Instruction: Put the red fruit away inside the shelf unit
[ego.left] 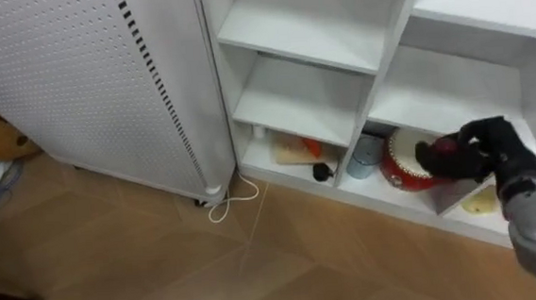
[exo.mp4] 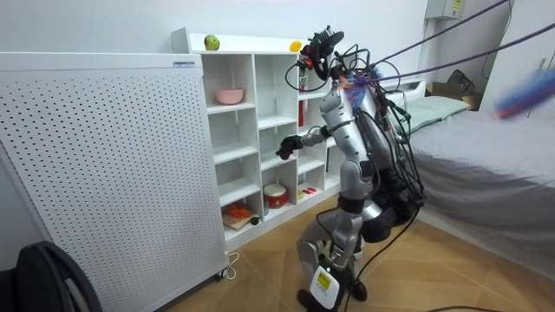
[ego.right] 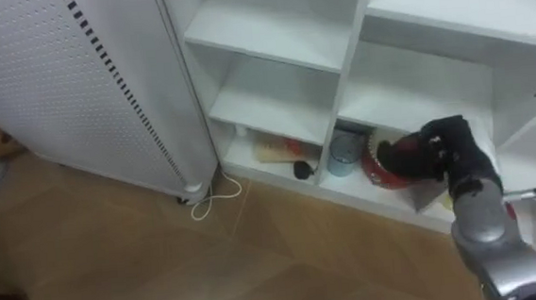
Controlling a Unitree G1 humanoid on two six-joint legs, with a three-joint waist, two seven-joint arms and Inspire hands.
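Note:
I stand facing a white closet of open shelves [ego.left: 293, 101]. My right hand [ego.left: 481, 154] comes in from the lower right and hovers in front of the bottom row with its dark fingers curled around a small red thing. Behind it on the bottom shelf sits a round red drum [ego.left: 406, 164]. A yellow fruit [ego.left: 481, 202] lies in the compartment to its right. The room view shows the same hand [exo.mp4: 290, 143] at mid-shelf height, with a green apple [exo.mp4: 211, 42] and a yellow fruit [exo.mp4: 296, 45] on the closet's top.
A white perforated panel [ego.left: 84, 87] stands left of the closet, a white cord [ego.left: 229, 205] at its foot. The bottom left compartment holds a wooden board [ego.left: 292, 150] and a small dark thing [ego.left: 322, 172], the next one a blue-grey cup [ego.left: 366, 153]. A bed [exo.mp4: 486, 156] is behind me.

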